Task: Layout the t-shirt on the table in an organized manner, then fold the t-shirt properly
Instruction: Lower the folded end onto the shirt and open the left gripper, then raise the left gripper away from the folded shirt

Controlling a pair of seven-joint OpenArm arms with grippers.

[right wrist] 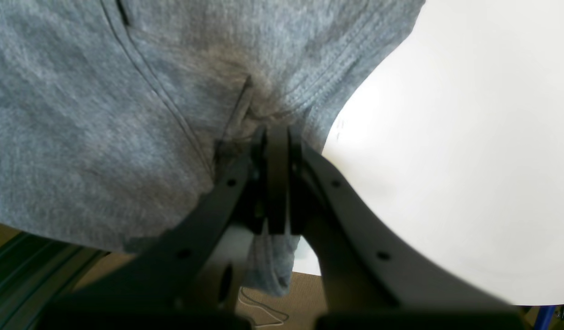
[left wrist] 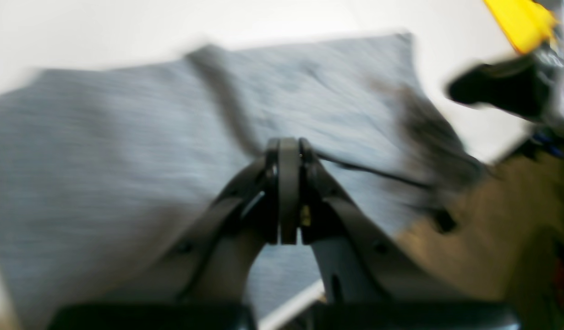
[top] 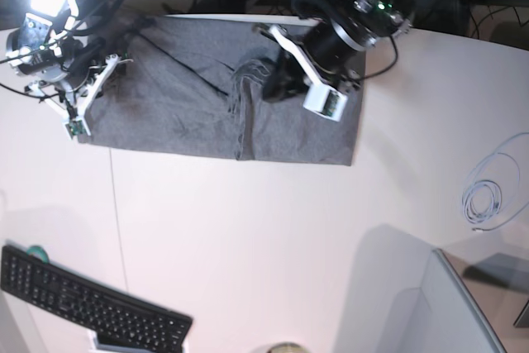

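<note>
- seeing the heather-grey cotton t-shirt [top: 207, 113] spread along the far edge of my white smooth table [top: 273, 229].
- right gripper [right wrist: 277, 137] clamped on the shirt's hem.
- left gripper [left wrist: 288, 146] pinched together above a fabric fold.
- black keyboard [top: 91, 303] sits near me.

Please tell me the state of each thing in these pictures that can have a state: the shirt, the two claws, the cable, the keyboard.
t-shirt: spread along the far edge of the table, with a raised fold near its middle.
left claw: shut, over the shirt; hold unclear, picture blurred.
right claw: shut on the t-shirt at its edge.
grey cable: coiled, lying loose.
keyboard: flat, untouched.
</note>
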